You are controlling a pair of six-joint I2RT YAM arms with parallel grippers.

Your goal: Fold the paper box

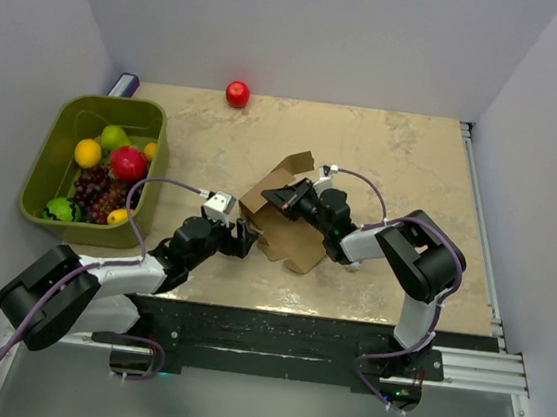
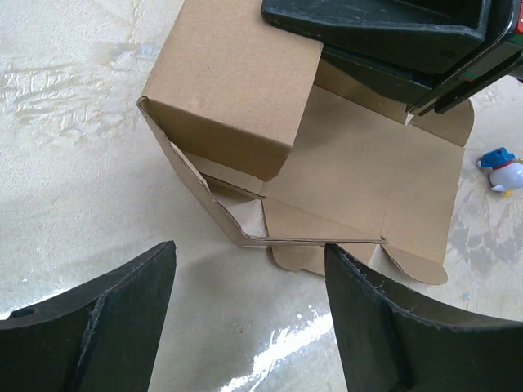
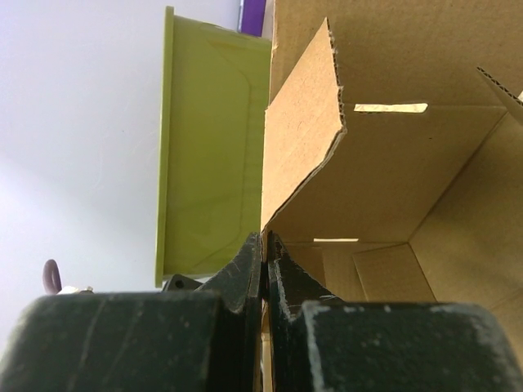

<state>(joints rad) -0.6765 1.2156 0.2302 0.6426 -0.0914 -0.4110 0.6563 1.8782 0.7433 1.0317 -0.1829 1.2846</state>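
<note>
Paper box [image 1: 283, 211]: sits near the middle of the counter [image 1: 414, 164], between the two arms, and looks about half folded. Has one panel raised and bent over into a boxy corner, with at least one more wall standing; shows, in the left wrist view, a wide panel with rounded tabs lying flat beside that corner. Is pinched at the edge of an upright flap by the right fingers [image 3: 264, 245], clenched tight on the cardboard. Is faced from the near side by the left fingers [image 1: 243, 237], released and wide apart, grasping nothing, close to the low front edge but not touching it. Leaves, by my judgement, several steps: raise the flat flaps, push the tabs into the slots seen in the inner wall, close the top. Contains nothing, as far as can be seen. Green bin [image 1: 40, 166], at the far left of the counter, well apart from the box: holds a yellow fruit [image 1: 88, 153], a green fruit [image 1: 116, 137], a red fruit [image 1: 129, 162], dark grapes [image 1: 94, 190] and some smaller pieces. Does not hold the red ball [image 1: 237, 93], alone near the far edge.
</note>
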